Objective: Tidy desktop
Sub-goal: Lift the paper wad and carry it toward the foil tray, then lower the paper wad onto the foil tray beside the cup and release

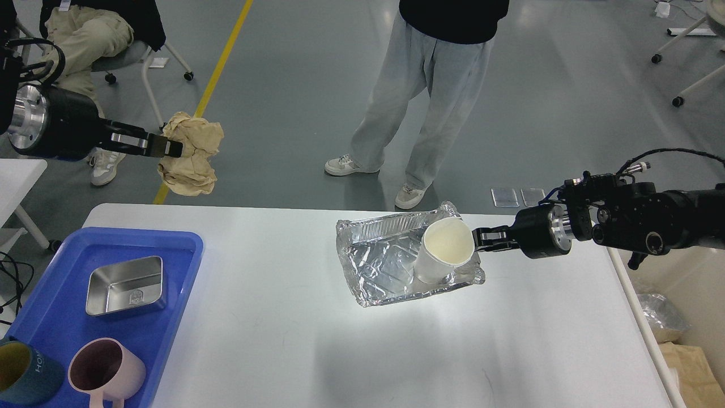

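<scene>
Reaching left arm: it comes in from the left edge and stretches level, out past the far-left corner of the desktop [317,340], over the grey floor [294,102].
Left gripper [173,148]: fingers pinched on a crumpled brown paper [191,154], which hangs in the air off the table.
Right arm: it enters from the right edge and points left, low over the right part of the desktop.
Right gripper [478,238]: its fingers are pinched on the rim of a white paper cup [444,249].
Cup: tilted, mouth up and toward the camera, sitting in a foil tray [385,266].
Foil tray: in the air above the desktop, right of center, its far end near the far edge.
Desktop: wide and white, filling the lower view; the middle and near-right stretch lies bare.
Left side: a blue tray [56,317] holds a metal box [126,285], a pink mug [105,371] and a teal mug [22,371].
Far edge: a standing person [430,96] is just beyond it.
</scene>
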